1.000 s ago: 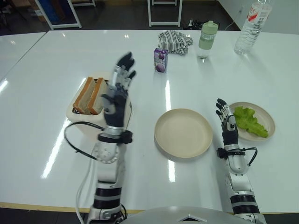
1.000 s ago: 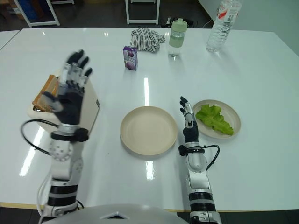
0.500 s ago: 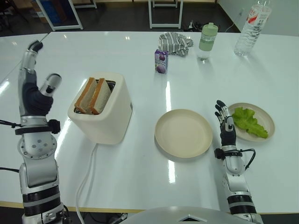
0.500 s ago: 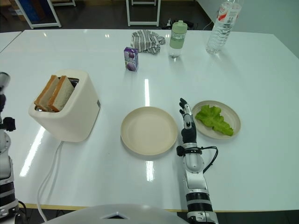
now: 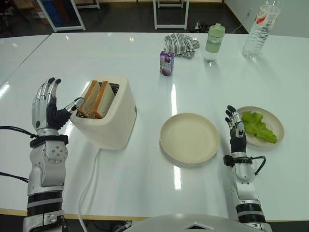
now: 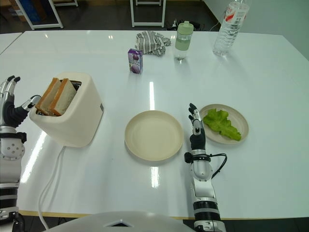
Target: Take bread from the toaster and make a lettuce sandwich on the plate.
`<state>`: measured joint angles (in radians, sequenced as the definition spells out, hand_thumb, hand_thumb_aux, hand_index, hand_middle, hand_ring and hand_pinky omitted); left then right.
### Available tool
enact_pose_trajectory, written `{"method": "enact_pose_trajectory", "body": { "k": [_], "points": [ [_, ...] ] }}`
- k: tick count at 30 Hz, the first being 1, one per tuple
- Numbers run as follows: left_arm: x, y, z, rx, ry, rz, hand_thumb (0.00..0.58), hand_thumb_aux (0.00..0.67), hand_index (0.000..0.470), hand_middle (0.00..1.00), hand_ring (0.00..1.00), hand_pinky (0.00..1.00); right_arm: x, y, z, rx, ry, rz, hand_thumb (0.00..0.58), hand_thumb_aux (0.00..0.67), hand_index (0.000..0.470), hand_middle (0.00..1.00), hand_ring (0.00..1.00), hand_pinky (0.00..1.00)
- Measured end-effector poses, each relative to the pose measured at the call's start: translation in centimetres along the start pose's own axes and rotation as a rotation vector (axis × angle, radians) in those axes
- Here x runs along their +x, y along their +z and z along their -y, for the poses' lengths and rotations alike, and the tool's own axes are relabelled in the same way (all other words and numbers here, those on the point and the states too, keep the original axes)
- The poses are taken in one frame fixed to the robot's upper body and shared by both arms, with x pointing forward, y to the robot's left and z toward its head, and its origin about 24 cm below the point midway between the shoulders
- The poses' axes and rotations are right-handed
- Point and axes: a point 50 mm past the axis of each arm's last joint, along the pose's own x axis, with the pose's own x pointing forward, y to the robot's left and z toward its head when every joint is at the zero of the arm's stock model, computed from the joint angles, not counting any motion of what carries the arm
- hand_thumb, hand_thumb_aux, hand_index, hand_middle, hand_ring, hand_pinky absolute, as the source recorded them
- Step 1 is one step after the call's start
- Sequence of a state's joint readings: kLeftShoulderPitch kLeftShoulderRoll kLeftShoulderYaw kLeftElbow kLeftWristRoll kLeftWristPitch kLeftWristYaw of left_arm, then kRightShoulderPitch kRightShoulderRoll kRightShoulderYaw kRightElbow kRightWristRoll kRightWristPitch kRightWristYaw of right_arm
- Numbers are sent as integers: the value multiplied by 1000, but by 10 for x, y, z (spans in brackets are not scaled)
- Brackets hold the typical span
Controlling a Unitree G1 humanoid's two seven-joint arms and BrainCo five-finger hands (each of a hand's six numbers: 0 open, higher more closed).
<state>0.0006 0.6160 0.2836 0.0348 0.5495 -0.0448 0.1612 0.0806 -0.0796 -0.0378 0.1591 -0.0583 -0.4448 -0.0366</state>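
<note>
At the left of the frame the left hand (image 5: 47, 107) stands upright on a raised forearm, palm turned toward the toaster (image 5: 110, 125). Its fingers are spread and point upward, and it holds nothing. Its thumb reaches out to the right, and the thumb tip lies just beside the toaster's upper left edge; contact cannot be made out. Two bread slices (image 5: 96, 98) stand side by side in the cream toaster's slots, their tops leaning toward the upper right. The toaster's white power cord (image 5: 90, 181) runs down toward the lower edge of the white table (image 5: 145, 188). At centre frame sits the empty beige plate (image 5: 189, 137). Just right of it the right hand (image 5: 236, 131) stands upright from the lower right, fingers straight and close together, grasping nothing. It is between the empty plate and a smaller plate (image 5: 277, 121) that holds the lettuce (image 5: 258, 126). Along the upper part of the frame stand a small purple juice carton (image 5: 166, 63), a crumpled striped cloth (image 5: 180, 43), a bottle with a pale green lid (image 5: 214, 42) and a clear water bottle (image 5: 258, 26).
</note>
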Motion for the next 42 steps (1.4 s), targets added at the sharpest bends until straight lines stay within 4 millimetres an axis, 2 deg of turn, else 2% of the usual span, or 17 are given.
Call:
{"method": "enact_pose_trajectory", "body": {
  "k": [12,13,15,20,27,29,30,34,37,40,42],
  "points": [
    [-15,0,5,20,-77,10,0,0,0,0,0,0,-3,-2,3,-5,-10,-15,0,0,0,0,0,0],
    [-15,0,5,20,-78,9,18,11,7,0,0,0,-3,-2,3,-5,-10,-15,0,0,0,0,0,0],
    [-15,-1,5,21,-80,4,108,66,46,0,0,0,-3,-2,3,-6,-10,-16,0,0,0,0,0,0],
    [-16,-2,6,22,-83,-4,140,87,61,0,0,0,-3,-3,3,-6,-10,-18,0,0,0,0,0,0],
    [-16,-1,8,21,-91,3,258,171,120,0,0,0,-5,-4,4,-7,-11,-26,0,0,0,0,0,0],
    [-17,2,10,20,-97,21,334,234,164,0,0,0,-5,-4,4,-7,-12,-26,0,0,0,0,0,0],
    [-17,3,10,19,-97,27,413,310,217,0,0,0,-5,-4,4,-7,-12,-26,0,0,0,0,0,0],
    [-15,10,7,17,-81,80,538,489,343,0,0,0,-5,-4,4,-7,-13,-27,0,0,0,0,0,0],
    [-15,13,6,13,-79,98,572,594,417,0,0,0,-5,-4,4,-7,-14,-28,0,0,0,0,0,0],
    [-15,14,6,11,-81,102,580,670,470,0,0,0,-5,-4,4,-7,-14,-28,0,0,0,0,0,0],
    [-15,14,6,11,-81,105,580,670,470,0,0,0,-5,-4,4,-7,-15,-29,0,0,0,0,0,0]
  ]
}}
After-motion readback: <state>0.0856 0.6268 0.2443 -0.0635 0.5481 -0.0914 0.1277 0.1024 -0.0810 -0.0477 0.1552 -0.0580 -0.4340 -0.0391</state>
